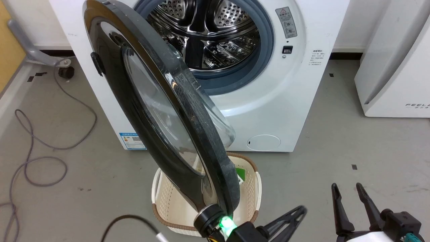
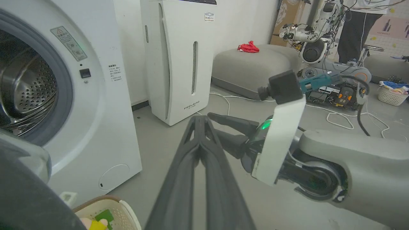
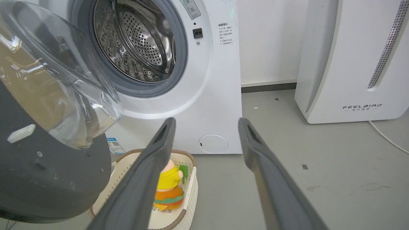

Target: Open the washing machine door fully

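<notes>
Basket (image 1: 258,188) half behind washing machine door (image 1: 151,101)

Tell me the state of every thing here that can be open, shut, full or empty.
Washing machine door, open wide.
Drum, looks empty.
Basket, holds a yellow toy.
Left gripper, shut, holding nothing.
Right gripper, open, holding nothing.

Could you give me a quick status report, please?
Left gripper shut, empty; right gripper open. Washing machine door partly open. Basket on floor below door.
</notes>
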Robot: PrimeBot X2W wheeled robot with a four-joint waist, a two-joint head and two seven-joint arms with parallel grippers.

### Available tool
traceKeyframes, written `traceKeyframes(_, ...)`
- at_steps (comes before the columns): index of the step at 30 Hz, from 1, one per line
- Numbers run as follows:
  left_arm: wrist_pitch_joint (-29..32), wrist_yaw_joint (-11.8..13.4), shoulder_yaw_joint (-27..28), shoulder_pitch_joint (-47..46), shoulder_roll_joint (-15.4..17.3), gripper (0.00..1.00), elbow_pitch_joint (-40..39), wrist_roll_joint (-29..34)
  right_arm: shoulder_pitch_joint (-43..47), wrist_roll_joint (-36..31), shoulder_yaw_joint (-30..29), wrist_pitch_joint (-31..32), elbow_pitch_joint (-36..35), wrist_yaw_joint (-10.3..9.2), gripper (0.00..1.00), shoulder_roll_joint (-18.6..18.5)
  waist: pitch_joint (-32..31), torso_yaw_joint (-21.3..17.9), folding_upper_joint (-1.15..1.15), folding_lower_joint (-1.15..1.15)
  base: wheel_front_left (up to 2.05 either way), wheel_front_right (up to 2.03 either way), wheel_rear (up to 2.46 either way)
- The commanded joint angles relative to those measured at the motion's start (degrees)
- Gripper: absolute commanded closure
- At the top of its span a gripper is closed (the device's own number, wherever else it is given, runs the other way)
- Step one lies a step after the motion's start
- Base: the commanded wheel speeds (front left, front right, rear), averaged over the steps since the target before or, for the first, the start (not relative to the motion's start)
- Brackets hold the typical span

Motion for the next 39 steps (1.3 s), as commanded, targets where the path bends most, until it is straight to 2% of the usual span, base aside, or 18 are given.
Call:
traceKeyframes(1, 0.37, 0.18, 0.12, 0.08, 0.17, 1.0, 1.84, -0.06, -1.13, 0.37, 0.07, -0.25, 0.24, 0.03, 0.0, 0.23, 0.11, -0.07, 0.0, 0.0, 0.0, 0.0, 0.0)
traceKeyframes(6, -1.53, 2.53, 1.94, -2.11, -0.3, 1.0, 8.69, 0.43, -1.42, 0.69, 0.26, -0.25, 0.69, 0.03, 0.0, 0.23, 0.37, -0.35, 0.0, 0.0, 0.0, 0.0, 0.0)
traceKeyframes(12, -5.48, 6.64, 4.27, -6.47, -1.18, 1.0, 16.53, -0.62, -1.72, 1.14, 0.45, -0.25, 1.11, 0.03, 0.0, 0.23, 0.88, -0.72, 0.0, 0.0, 0.0, 0.0, 0.0)
traceKeyframes(21, -9.25, 10.44, 3.58, -9.7, -1.48, 1.0, 22.56, -3.3, -1.7, 1.56, 0.73, -0.25, 1.84, 0.03, 0.0, 0.23, 0.62, -0.89, 0.0, 0.0, 0.0, 0.0, 0.0)
traceKeyframes(29, -10.9, 12.7, 3.78, -8.59, -1.43, 1.0, 23.14, -5.05, -1.37, 2.17, 1.06, -0.25, 2.27, 0.03, 0.0, 0.23, 0.27, -0.31, 0.0, 0.0, 0.0, 0.0, 0.0)
traceKeyframes(39, -11.74, 15.74, 5.18, -2.97, 1.51, 1.0, 17.96, -5.75, -0.99, 2.53, 1.31, -0.25, 2.79, 0.03, 0.0, 0.23, -0.01, 0.51, 0.0, 0.0, 0.0, 0.0, 0.0)
